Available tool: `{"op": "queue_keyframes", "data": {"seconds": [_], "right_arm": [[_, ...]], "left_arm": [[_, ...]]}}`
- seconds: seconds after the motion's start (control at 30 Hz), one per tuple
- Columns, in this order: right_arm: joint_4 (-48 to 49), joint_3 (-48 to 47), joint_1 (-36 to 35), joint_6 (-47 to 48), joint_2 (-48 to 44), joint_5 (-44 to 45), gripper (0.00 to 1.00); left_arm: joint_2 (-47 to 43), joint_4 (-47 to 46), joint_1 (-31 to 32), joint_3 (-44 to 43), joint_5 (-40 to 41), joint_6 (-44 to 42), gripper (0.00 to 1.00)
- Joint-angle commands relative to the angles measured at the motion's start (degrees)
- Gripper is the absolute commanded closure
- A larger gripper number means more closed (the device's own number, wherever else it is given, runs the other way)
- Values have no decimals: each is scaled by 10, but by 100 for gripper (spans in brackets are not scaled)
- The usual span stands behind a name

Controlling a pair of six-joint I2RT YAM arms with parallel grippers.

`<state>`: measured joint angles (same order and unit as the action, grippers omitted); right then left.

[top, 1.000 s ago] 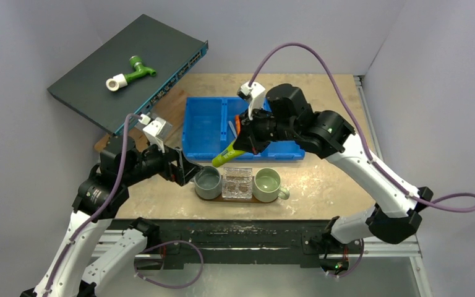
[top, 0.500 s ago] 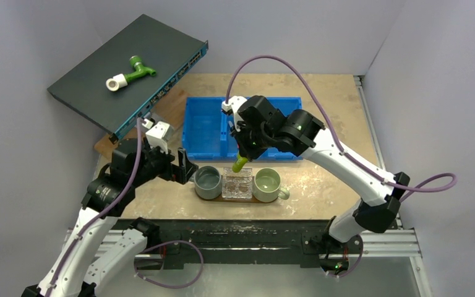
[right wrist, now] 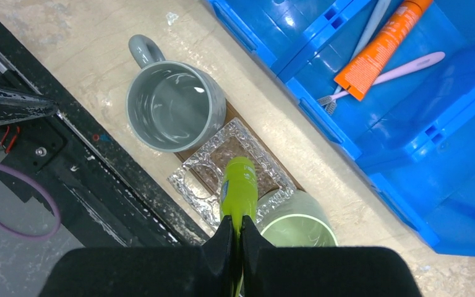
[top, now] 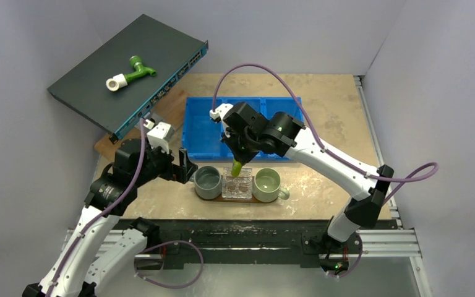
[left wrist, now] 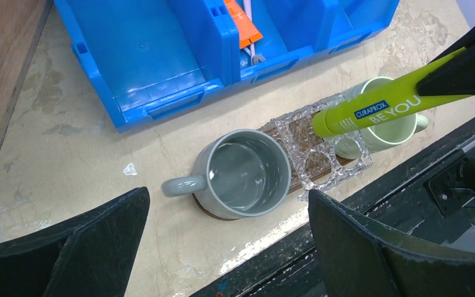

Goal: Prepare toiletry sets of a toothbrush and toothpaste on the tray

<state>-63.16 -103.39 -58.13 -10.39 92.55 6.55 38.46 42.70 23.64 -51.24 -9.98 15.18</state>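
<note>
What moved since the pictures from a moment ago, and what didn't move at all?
The right claw, shut on the lime-green tube, mainly moved down, with little sideways movement. The tube was slanted and now points down at the clear glass dish, which sits between the grey mug and the green mug on the tray. The left claw barely shifted and stayed open. Mugs, dish and bin stayed put.
</note>
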Motion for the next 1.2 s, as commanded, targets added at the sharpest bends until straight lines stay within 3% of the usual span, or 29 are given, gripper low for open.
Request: {"op": "queue_keyframes", "data": {"seconds": [0.0, 1.17], "right_arm": [[18, -22, -6, 6, 1, 8, 100], [58, 26, -8, 9, 46, -5, 100]], "left_arm": [[-1, -26, -1, 0, 8, -16, 1], [-5, -29, -1, 0, 9, -19, 1]]}}
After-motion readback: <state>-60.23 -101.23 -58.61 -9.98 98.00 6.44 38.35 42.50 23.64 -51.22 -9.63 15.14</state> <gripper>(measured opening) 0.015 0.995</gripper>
